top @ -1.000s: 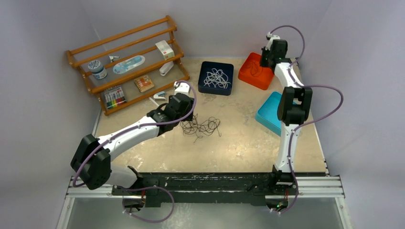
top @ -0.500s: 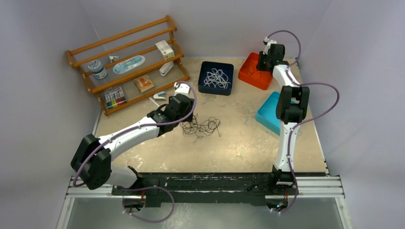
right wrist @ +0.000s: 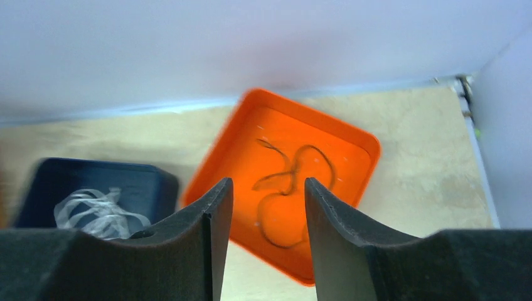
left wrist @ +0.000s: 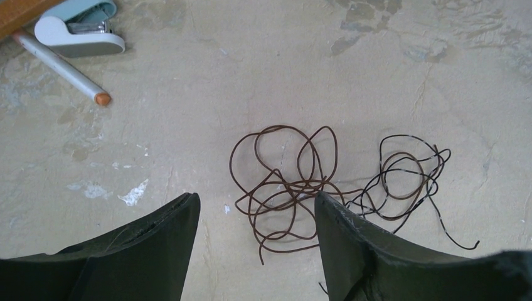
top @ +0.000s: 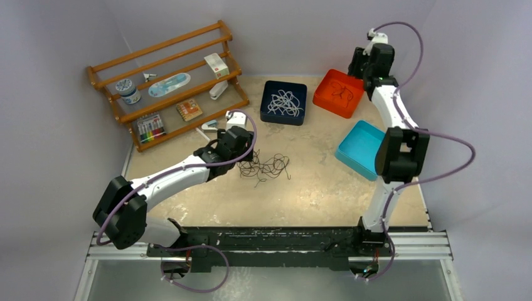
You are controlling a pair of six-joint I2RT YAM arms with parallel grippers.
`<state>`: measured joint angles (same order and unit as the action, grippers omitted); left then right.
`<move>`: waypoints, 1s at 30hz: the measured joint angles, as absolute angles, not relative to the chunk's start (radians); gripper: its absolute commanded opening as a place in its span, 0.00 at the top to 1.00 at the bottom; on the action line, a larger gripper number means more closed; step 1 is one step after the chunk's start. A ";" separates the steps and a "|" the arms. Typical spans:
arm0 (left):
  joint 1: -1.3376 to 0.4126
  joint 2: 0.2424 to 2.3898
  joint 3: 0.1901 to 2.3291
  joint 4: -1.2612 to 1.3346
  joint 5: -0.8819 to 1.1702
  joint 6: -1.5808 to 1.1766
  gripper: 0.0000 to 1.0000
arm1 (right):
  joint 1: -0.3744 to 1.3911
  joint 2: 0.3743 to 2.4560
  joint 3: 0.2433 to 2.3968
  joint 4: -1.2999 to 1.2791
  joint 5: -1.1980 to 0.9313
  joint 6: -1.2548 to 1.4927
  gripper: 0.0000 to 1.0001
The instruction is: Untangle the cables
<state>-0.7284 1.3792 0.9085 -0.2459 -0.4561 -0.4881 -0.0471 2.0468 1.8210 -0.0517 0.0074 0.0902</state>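
A loose knot of dark cables [top: 263, 168] lies on the table in the middle. In the left wrist view it is a brown cable [left wrist: 282, 182] with a thin black cable [left wrist: 408, 182] trailing to its right. My left gripper [left wrist: 256, 197] is open just above the knot's left end [top: 243, 153], and the brown loops show between its fingers. My right gripper [right wrist: 268, 183] is open and empty, raised above the orange tray [right wrist: 351, 144] at the back right [top: 326, 103]. A brown cable [right wrist: 301, 157] lies in that tray. White cables [top: 284, 101] fill the navy tray [top: 270, 116].
A teal tray [top: 361, 149] sits right of centre beside the right arm. A wooden rack [top: 166, 81] of small items stands at the back left. A stapler [left wrist: 78, 28] and a pen [left wrist: 59, 66] lie near its foot. Walls close in behind and on both sides.
My right gripper has opened and lifted up and back from the orange tray, leaving the brown cable inside. My left gripper's jaws have spread a little wider over the knot.
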 measured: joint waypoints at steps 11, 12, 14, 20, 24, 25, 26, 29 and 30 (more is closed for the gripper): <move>-0.728 1.433 0.863 -0.181 -0.478 -0.541 0.34 | 0.057 1.676 1.478 0.159 -0.282 0.260 0.51; -0.728 1.440 0.857 -0.173 -0.479 -0.543 0.34 | 0.088 1.657 1.441 0.156 -0.290 0.262 0.51; -0.728 1.447 0.843 -0.165 -0.480 -0.547 0.34 | 0.144 1.628 1.367 0.149 -0.308 0.262 0.51; -0.728 1.481 0.822 -0.135 -0.479 -0.559 0.35 | 0.289 1.577 1.182 0.035 -0.333 0.252 0.51; -0.728 1.512 0.819 -0.118 -0.474 -0.562 0.35 | 0.340 1.575 1.132 -0.040 -0.335 0.234 0.51; -0.728 1.518 0.819 -0.114 -0.473 -0.562 0.36 | 0.348 1.572 1.120 -0.047 -0.335 0.233 0.51; -0.728 1.525 0.819 -0.110 -0.471 -0.562 0.36 | 0.356 1.568 1.103 -0.056 -0.335 0.230 0.51; -0.728 1.548 0.819 -0.096 -0.470 -0.562 0.37 | 0.371 1.564 1.060 -0.077 -0.337 0.225 0.51; -0.728 1.554 0.819 -0.093 -0.469 -0.561 0.37 | 0.373 1.565 1.052 -0.080 -0.340 0.224 0.51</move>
<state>-0.7280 1.5543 0.8188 -0.0929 -0.4690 -0.5613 0.3733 1.5654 1.0519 -0.0795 -0.3397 0.2237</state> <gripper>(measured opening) 0.640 0.489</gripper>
